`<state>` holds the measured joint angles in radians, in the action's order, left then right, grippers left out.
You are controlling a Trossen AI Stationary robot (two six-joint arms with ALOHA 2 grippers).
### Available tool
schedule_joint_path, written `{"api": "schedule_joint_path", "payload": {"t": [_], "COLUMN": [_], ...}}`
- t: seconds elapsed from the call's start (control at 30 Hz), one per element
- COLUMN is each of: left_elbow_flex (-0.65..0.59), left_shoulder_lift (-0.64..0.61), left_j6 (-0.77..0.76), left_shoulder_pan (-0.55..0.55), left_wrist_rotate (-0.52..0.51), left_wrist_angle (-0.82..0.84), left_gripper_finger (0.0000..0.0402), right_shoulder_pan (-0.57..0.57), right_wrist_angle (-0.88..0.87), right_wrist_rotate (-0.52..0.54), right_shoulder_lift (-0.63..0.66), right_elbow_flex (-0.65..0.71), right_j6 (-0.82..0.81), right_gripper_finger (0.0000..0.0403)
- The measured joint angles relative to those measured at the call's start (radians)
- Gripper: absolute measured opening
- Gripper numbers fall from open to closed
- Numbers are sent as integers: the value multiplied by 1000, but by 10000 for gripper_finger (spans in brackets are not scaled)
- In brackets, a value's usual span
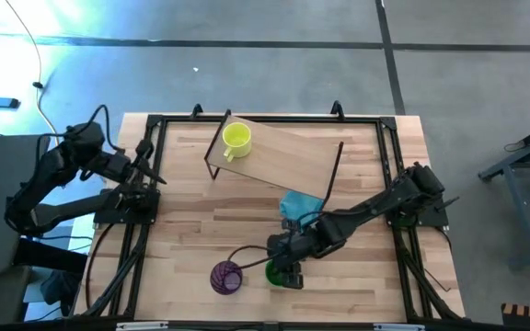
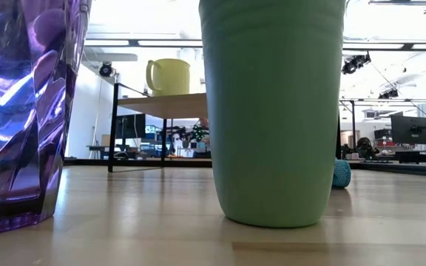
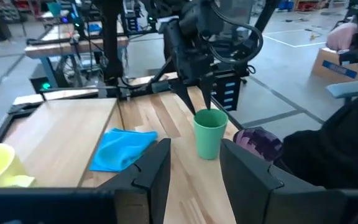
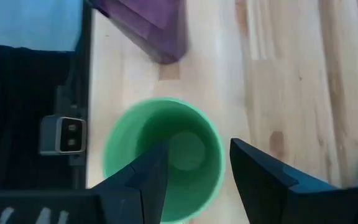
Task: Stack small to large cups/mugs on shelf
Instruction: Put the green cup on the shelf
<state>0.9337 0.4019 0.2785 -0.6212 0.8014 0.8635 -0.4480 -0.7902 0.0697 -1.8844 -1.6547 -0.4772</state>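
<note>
My right gripper [image 4: 194,171] hangs over the green cup [image 4: 161,158].
Its fingers are spread, one above the cup's mouth and one outside the rim. The purple tumbler [image 1: 226,277] stands just beside it on the desk [image 1: 191,230]. The yellow mug [image 1: 236,140] sits far off on the shelf [image 1: 283,152]. My left gripper [image 3: 194,168] waits, spread, at the desk's edge.

- Yellow mug [image 1: 236,138]: upright on the shelf [image 1: 288,156].
- Green cup [image 1: 275,272]: upright on the desk.
- Purple tumbler [image 1: 226,277]: upright, just beside the green cup.
</note>
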Motion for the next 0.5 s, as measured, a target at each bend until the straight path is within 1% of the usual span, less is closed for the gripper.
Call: {"api": "schedule_joint_path", "payload": {"t": [0.13, 0.3, 0.5], "left_elbow_flex": [0, 0, 0], "left_shoulder_lift": [-20, -21, -21], "left_j6": [1, 3, 4], "left_shoulder_pan": [0, 0, 0], "left_wrist_rotate": [-2, -2, -2], "left_wrist_angle": [0, 0, 0], "left_gripper_finger": [127, 127, 127], "right_shoulder_pan": [0, 0, 3], "right_wrist_angle": [-40, -38, -36], "right_wrist_rotate": [32, 61, 56], "right_shoulder_lift": [-10, -9, -22], "right_elbow_flex": [0, 0, 0], "right_j6": [-49, -67, -85], "right_gripper_finger": [163, 163, 163]}}
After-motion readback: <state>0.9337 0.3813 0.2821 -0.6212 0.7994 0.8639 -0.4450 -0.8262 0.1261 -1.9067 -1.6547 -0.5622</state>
